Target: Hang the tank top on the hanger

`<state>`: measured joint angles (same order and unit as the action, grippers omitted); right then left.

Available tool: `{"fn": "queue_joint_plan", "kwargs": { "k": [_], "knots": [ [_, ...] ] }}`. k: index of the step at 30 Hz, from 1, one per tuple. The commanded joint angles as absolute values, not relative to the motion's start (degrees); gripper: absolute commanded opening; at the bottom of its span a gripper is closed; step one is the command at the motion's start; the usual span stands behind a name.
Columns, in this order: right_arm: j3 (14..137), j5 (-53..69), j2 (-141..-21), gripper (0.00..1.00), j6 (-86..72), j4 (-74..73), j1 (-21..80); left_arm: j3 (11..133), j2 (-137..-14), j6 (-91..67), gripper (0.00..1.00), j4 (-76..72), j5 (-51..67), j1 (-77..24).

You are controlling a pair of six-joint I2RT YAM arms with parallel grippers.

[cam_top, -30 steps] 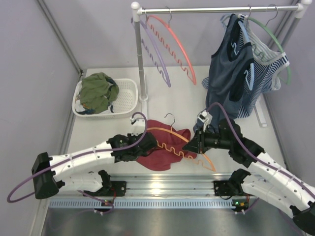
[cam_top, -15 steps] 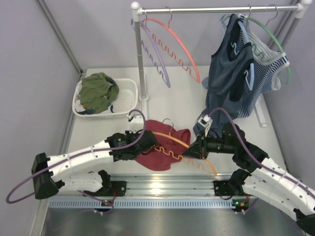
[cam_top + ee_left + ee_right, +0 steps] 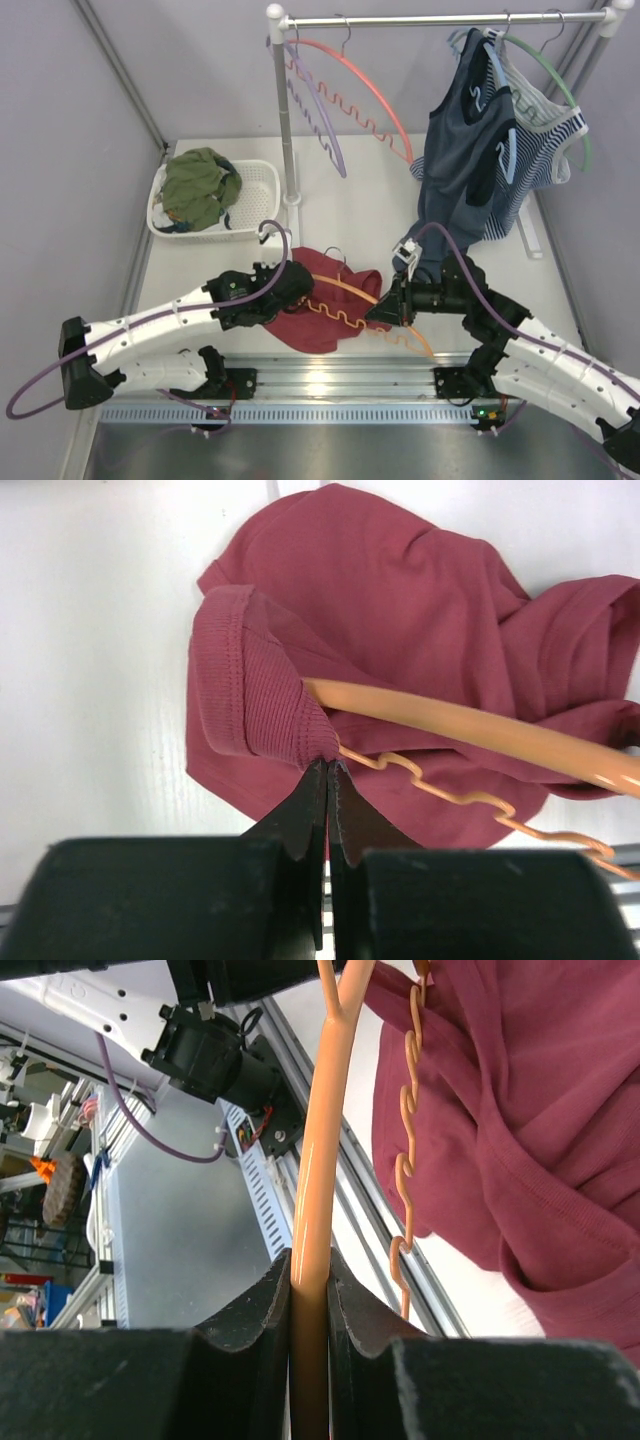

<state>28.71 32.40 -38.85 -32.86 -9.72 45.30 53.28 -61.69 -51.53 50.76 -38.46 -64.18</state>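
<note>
The dark red tank top [image 3: 318,305] lies crumpled on the white table near the front; it fills the left wrist view [image 3: 420,620] and shows in the right wrist view [image 3: 520,1140]. The orange hanger [image 3: 352,292] lies across it, its left end tucked under a fold of fabric and its grey hook at the top. My left gripper [image 3: 328,770] is shut on the ribbed hem of the tank top where it wraps the hanger's end [image 3: 470,725]. My right gripper [image 3: 310,1265] is shut on the hanger's orange arm [image 3: 318,1160], right of the top.
A white basket [image 3: 262,205] with green clothes stands at the back left. A rack pole [image 3: 287,120] carries a salmon-pink hanger [image 3: 368,85], a purple hanger [image 3: 322,115], and a navy top [image 3: 470,150] with a striped top [image 3: 545,135]. An aluminium rail [image 3: 330,380] runs along the front edge.
The left gripper rose slightly, and the hanger and fabric shifted slightly left; the tank top's hem now sits further over the hanger's left end. The salmon-pink hanger on the rack swung right.
</note>
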Motion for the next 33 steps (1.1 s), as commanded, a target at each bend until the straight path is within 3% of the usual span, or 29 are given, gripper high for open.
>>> {"fn": "queue_joint_plan", "kwargs": {
  "k": [1,17,27,33],
  "knots": [
    [29.9,30.9,-39.2,0.0,-32.0,-1.2,46.3,53.3,-60.0,-48.8,0.0,46.0,-35.3,-64.2],
    [37.8,31.1,-42.1,0.0,-22.1,-10.9,46.1,50.9,-59.3,-48.3,0.0,51.6,-32.1,-64.3],
    [40.4,31.2,-44.6,0.0,-21.0,-9.8,46.0,51.2,-60.5,-47.0,0.0,52.1,-31.6,-64.4],
    [36.0,35.3,-45.0,0.0,-26.4,-1.9,46.3,53.5,-60.2,-47.7,0.0,51.0,-34.3,-64.4]
  ]
}}
